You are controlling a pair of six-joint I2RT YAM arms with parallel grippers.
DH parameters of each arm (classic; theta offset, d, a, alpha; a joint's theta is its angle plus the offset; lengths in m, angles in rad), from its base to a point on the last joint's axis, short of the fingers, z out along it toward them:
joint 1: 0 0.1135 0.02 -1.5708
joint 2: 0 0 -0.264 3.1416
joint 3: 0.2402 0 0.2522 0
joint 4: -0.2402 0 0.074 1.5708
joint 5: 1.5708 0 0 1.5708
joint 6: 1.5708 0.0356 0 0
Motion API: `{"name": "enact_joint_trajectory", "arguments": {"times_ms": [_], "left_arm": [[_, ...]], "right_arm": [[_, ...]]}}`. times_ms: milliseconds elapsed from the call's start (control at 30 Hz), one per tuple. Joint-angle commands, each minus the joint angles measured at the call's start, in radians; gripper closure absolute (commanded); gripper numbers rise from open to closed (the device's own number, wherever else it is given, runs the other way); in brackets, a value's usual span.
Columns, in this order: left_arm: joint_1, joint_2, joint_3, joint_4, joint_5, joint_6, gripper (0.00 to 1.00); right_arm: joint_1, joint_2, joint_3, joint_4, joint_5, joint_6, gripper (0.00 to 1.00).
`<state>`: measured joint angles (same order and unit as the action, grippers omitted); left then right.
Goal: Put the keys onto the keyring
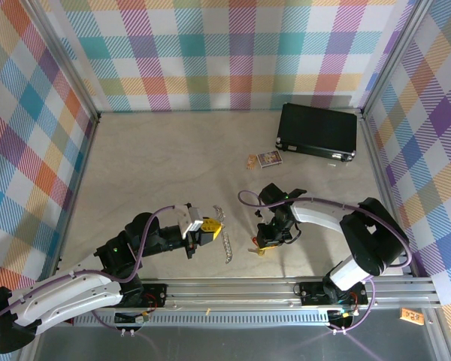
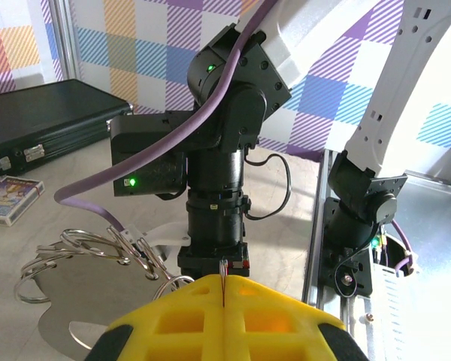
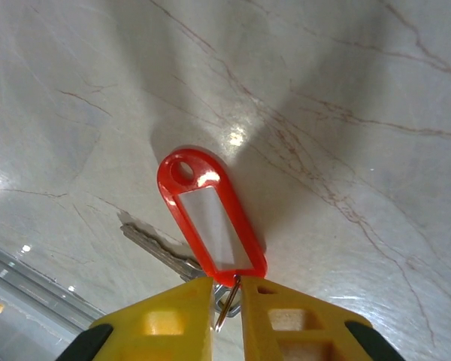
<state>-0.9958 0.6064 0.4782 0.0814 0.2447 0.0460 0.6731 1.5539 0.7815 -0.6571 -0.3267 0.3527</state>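
The key [image 3: 210, 222] has a bright red plastic tag, a long oval with a pale window set into it and a round hole at its far end. A short silver blade sticks out from under the tag, flat on the pale, veined worktop [image 1: 173, 150]. At the tag's near end a thin wire link runs between the yellow fingers of the right claw [image 3: 225, 297], which is closing on it. From above, the key [image 1: 255, 242] is a small red speck under the right claw [image 1: 264, 242], close to the near edge of the worktop.

The keyring [image 1: 225, 239] is a silver-grey plate with a jagged, chain-like edge, far longer than the key. It hangs just left of the key, between the two claws. The left wrist camera shows the keyring [image 2: 68, 252] as a flat grey plate with wire rings along its edge. One ring runs into the seam of the left claw [image 2: 224, 289], whose yellow fingers are pressed together on it. The keyring is lifted off the worktop. In the overhead view the left claw [image 1: 214, 226] touches the plate's left side.

Counted: one key, one keyring, two claws, one black case [image 1: 318, 129] at the far right corner, and one small printed card [image 1: 270, 158] just in front of it
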Motion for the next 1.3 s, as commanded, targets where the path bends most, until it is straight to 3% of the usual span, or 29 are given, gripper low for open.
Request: {"name": "enact_joint_trajectory", "arguments": {"times_ms": [0,533,667,1133,1267], "left_arm": [[-0.010,-0.020,-0.012,0.032,0.008,0.015,1.00],[-0.010,-0.015,-0.014,0.038,0.007,0.014,1.00],[-0.010,-0.004,-0.012,0.040,0.008,0.007,1.00],[-0.010,0.030,-0.011,0.081,0.019,-0.023,1.00],[-0.010,0.035,-0.003,0.080,0.025,-0.023,1.00]], "right_arm": [[-0.008,0.005,0.027,-0.032,-0.013,-0.017,0.84],[-0.009,-0.040,0.016,-0.024,0.011,-0.012,1.00],[-0.002,-0.095,-0.011,0.012,0.041,0.012,1.00],[0.273,-0.295,-0.223,0.395,0.443,0.202,1.00],[0.301,-0.330,-0.294,0.504,0.487,0.225,1.00]]}}
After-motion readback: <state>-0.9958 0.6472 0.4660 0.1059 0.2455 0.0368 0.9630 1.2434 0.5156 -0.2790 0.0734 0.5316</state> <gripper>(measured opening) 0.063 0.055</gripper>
